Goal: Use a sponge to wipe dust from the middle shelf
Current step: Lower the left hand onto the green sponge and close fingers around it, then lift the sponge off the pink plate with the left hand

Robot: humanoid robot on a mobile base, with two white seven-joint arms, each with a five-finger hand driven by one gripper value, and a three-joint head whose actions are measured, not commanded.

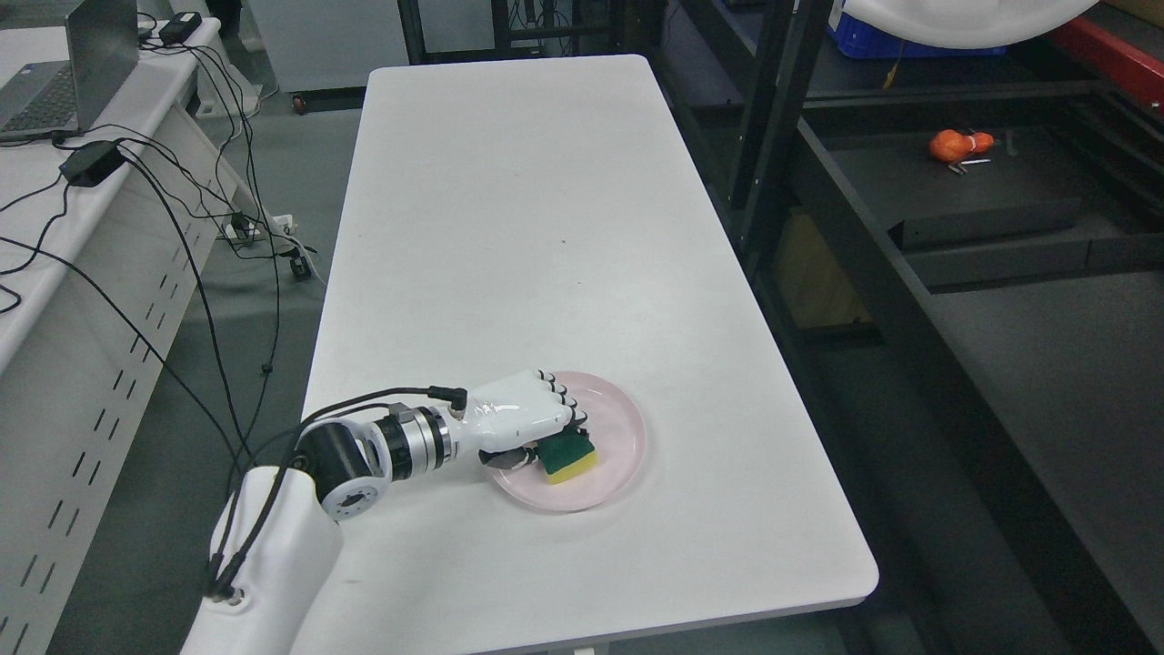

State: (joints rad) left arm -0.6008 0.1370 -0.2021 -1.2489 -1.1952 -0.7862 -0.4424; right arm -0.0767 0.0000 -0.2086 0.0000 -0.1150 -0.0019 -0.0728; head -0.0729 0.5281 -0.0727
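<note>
Low in the frame, the left hand is curling its fingers over the sponge on the plate, seemingly gripping it for carrying to the shelf, upper right.

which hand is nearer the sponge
Left. The left hand is over the sponge on the pink plate, fingers closed around it. The right hand is out of view.
</note>
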